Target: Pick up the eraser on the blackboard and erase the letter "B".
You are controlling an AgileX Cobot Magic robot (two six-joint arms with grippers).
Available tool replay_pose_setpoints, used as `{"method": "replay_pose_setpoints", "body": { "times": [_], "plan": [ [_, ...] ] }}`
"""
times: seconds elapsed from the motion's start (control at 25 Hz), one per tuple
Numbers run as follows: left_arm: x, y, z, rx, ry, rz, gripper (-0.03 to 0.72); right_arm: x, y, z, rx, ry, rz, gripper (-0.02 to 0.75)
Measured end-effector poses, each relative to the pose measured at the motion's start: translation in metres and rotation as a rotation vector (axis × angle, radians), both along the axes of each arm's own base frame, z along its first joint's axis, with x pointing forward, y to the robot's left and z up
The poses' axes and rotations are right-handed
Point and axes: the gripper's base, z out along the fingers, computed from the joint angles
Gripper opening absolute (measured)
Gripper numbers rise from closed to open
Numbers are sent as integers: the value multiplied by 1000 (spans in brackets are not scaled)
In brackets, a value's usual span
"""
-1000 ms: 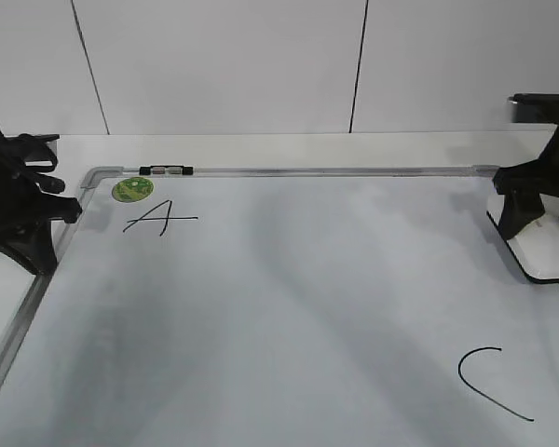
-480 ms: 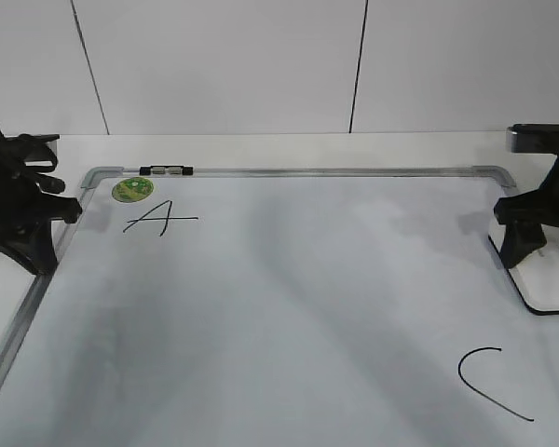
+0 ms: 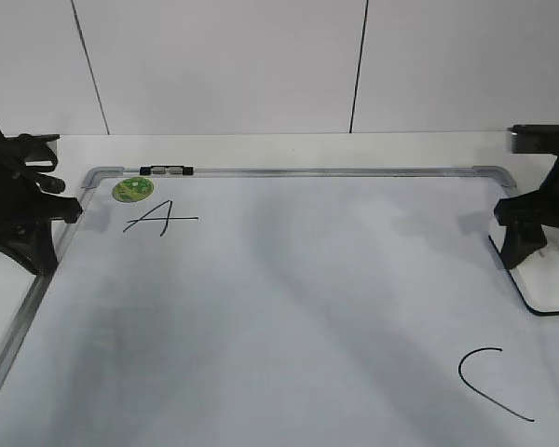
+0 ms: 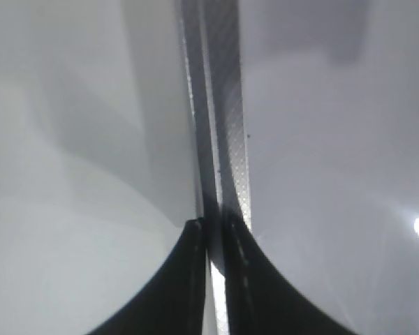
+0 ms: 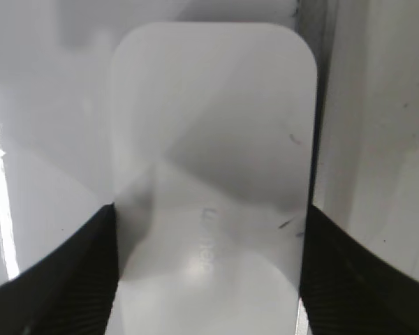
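1. The large white dry-erase blackboard with a grey metal frame and rounded corners (image 3: 289, 171) lies flat and fills most of the exterior view.
2. The white, rounded oblong plastic eraser with a thin black base (image 3: 552, 284) sits at the board's right edge, flat on the surface, just inside the right frame rail.
3. The black right gripper (image 3: 538, 244) stands over the eraser. In the right wrist view its two fingers (image 5: 70, 272) sit against the eraser's (image 5: 213, 174) long sides, one on each side, pinching the block between them.
4. The black left gripper (image 3: 39, 209) rests at the board's left edge near the far left corner. In the left wrist view its jaws are pressed almost together, with only a thin slit between them, above the grey frame rail (image 4: 220, 139); they hold nothing.
5. A hand-drawn black letter "A" (image 3: 158, 219) is near the far left corner, just below a round green sticker (image 3: 132, 189).
6. A small black-and-clear marker (image 3: 167, 170) lies along the far frame rail, just right of the sticker.
7. A black curved letter "C" (image 3: 489, 382) is at the near right, well apart from the eraser.
8. No letter "B" shows on the board between the "A" and the "C".
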Motion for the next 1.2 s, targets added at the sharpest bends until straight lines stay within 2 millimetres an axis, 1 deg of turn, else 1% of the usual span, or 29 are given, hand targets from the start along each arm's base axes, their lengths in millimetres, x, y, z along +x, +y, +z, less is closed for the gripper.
{"method": "replay_pose_setpoints", "body": {
  "times": [0.28, 0.52, 1.2],
  "plan": [
    [0, 0, 0, 0, 0, 0, 25, 0, 0, 0, 0, 3, 0, 554],
    [0, 0, 0, 0, 0, 0, 25, -1, 0, 0, 0, 15, 0, 585],
    [0, 0, 0, -5, 4, 1, 25, -5, 0, 0, 1, 59, 2, 588]
  ]
}}
